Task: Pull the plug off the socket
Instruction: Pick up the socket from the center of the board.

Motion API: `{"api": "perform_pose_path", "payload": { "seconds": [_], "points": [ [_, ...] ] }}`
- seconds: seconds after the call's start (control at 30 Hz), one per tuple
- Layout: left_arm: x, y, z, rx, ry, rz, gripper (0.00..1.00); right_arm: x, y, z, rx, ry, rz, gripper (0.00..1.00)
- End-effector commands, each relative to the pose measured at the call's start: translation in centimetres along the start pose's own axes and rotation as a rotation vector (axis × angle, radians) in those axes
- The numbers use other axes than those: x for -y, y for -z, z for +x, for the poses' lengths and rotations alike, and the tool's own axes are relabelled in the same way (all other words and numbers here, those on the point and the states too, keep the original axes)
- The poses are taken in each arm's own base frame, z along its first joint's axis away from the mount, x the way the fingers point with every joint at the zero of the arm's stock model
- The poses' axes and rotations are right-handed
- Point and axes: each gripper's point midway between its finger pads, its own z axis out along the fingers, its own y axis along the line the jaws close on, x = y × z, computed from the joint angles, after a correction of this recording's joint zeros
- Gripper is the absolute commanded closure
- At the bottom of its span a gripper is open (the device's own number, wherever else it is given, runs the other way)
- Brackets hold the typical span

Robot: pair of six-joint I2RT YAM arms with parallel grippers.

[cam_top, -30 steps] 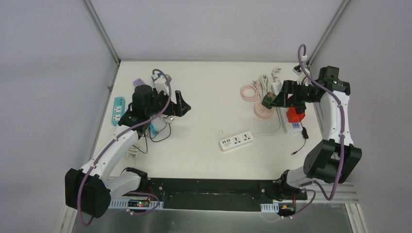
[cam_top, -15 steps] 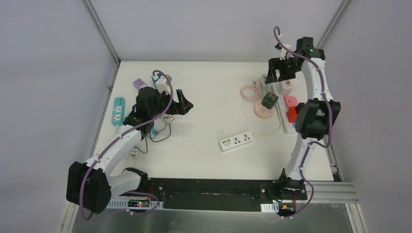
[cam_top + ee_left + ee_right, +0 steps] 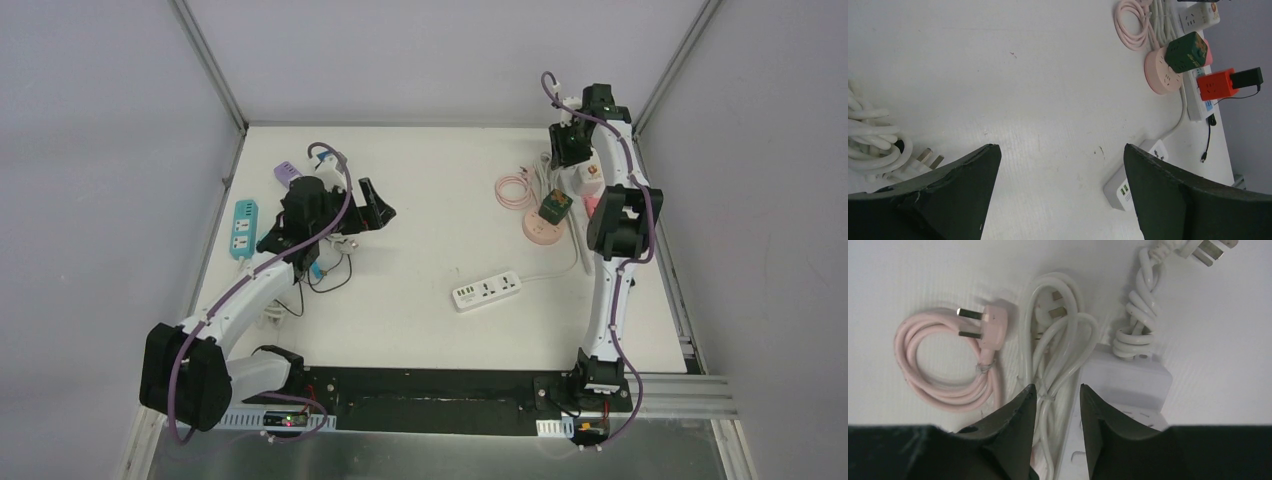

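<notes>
Both empty: my left gripper point(image 3: 1060, 150) gapes, my right gripper point(image 3: 1056, 388) is partly open. Upper right, the green plug point(image 3: 553, 207) on the pink socket point(image 3: 538, 234) looks rigid and light; I'd clamp its sides.

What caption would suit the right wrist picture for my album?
Right arm's fingers, slightly apart, hover over a pink cable, white cords and a white power strip.

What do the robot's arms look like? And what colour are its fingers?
The left arm and the right arm are both made of white tube-shaped links with chunky black joints. A purple cable loops along the outside of each arm. The left gripper and the right gripper each have two black, pointed fingers. No writing shows on them.
</notes>
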Motion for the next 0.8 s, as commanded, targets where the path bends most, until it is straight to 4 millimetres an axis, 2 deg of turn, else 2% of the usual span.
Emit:
{"api": "perform_pose_path", "payload": {
  "seconds": [0.0, 0.27, 0.4, 0.5, 0.67, 0.77],
  "points": [
    [0.5, -0.6, -2.0, 0.049, 0.024, -0.01, 0.04, 2.0, 0.1, -2.8, 0.089, -0.004, 0.088, 0.6],
    [0.4, -3.0, -1.3, 0.013, 0.073, -0.01, 0.04, 3.3, -2.5, -3.1, 0.111, -0.019, 0.131, 0.53],
    [0.7, -4.0, -0.8, -0.012, 0.083, -0.002, 0.04, 3.6, -3.9, -2.5, 0.096, -0.025, 0.129, 0.51],
    [0.9, -4.5, -0.7, -0.021, 0.083, 0.003, 0.03, 3.1, -4.8, -2.0, 0.084, -0.024, 0.097, 0.52],
    [0.9, -4.5, -0.8, -0.018, 0.081, 0.001, 0.03, 2.4, -5.9, -1.3, 0.067, -0.021, 0.053, 0.62],
    [0.9, -4.4, -0.7, -0.018, 0.081, 0.001, 0.03, 2.1, -6.1, -1.0, 0.062, -0.021, 0.039, 0.6]
  ]
}}
